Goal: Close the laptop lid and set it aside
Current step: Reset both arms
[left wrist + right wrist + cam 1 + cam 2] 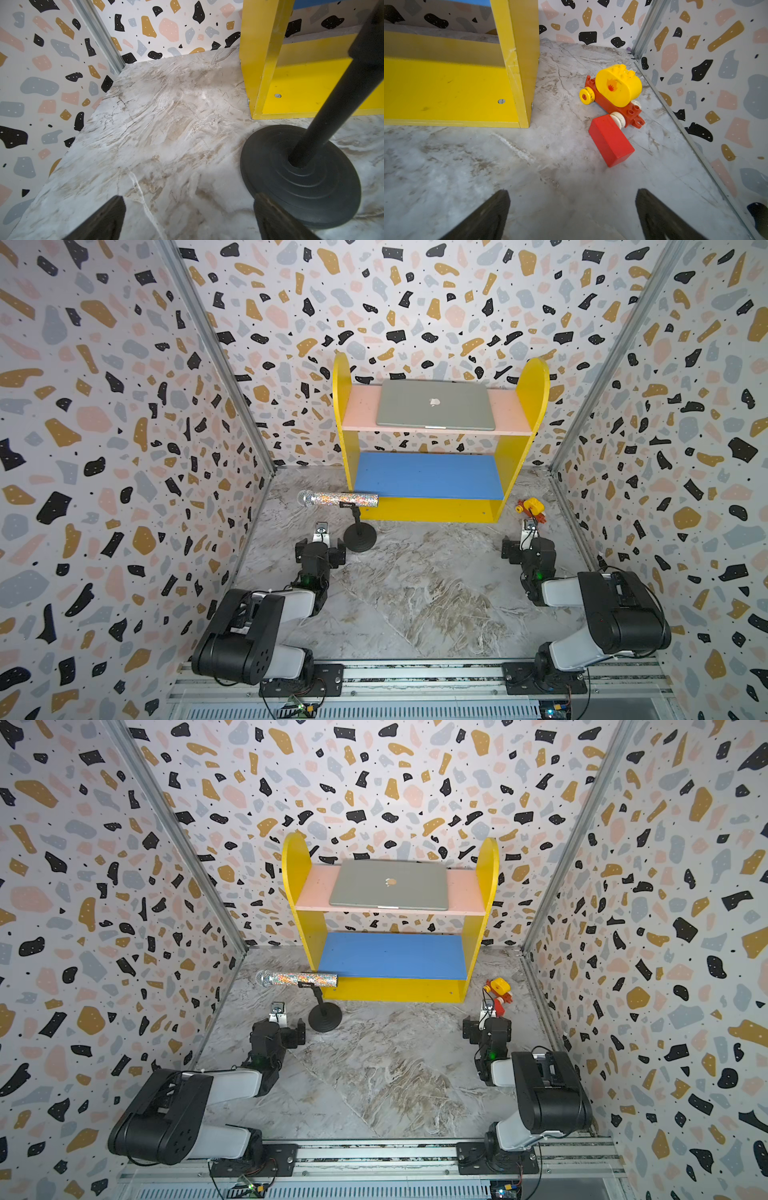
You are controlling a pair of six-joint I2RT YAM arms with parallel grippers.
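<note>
laptop (435,404) closed, lying flat on pink top shelf board (360,411)

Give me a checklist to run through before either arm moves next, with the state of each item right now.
1. Laptop lid shut: ok, it lies flat with the logo up.
2. Laptop resting on the pink shelf: ok.
3. Left claw open and empty: ok.
4. Right claw open and empty: ok.
5. Left claw clear of the microphone stand: probably not ok, as its base sits close beside one finger. Contact cannot be told.
6. Right claw clear of the toy truck: ok, with a red block between them.
</note>
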